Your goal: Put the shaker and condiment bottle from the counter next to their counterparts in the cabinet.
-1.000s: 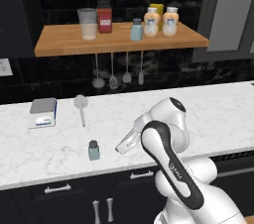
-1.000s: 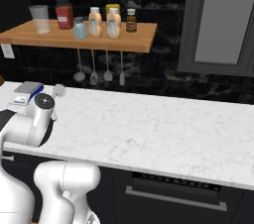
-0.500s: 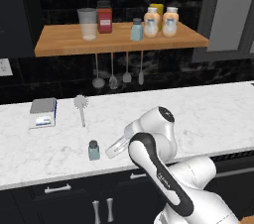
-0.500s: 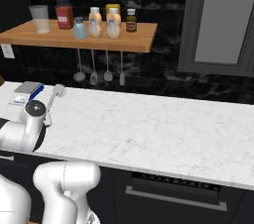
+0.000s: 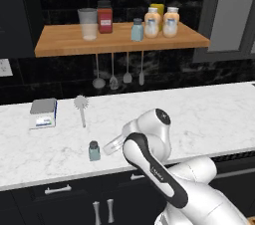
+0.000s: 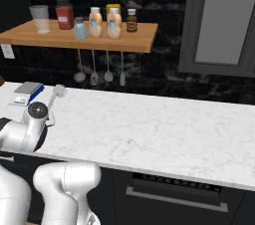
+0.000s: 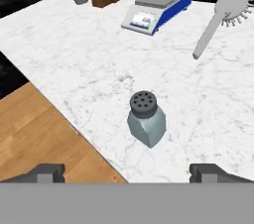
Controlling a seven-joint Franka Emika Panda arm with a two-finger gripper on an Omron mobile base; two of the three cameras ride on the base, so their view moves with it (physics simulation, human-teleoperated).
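one small shaker (image 7: 146, 125) stands near the counter (image 7: 99, 69) edge; the gripper (image 7: 127, 172) hangs spread wide, empty. an off-centre close could tip it over the edge.

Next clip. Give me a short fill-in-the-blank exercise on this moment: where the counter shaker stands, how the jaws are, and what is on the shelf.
1. The shaker on the counter stands ____ on its base, dark cap on top.
2. The gripper faces that shaker with its jaws ____, touching nothing.
3. On the wooden cabinet shelf, two orange-tan bottles stand side by side, so the condiment bottle is already ____ its counterpart.
4. The kitchen scale lies on the counter next to a ____.

Missing words: upright; open; beside; brush
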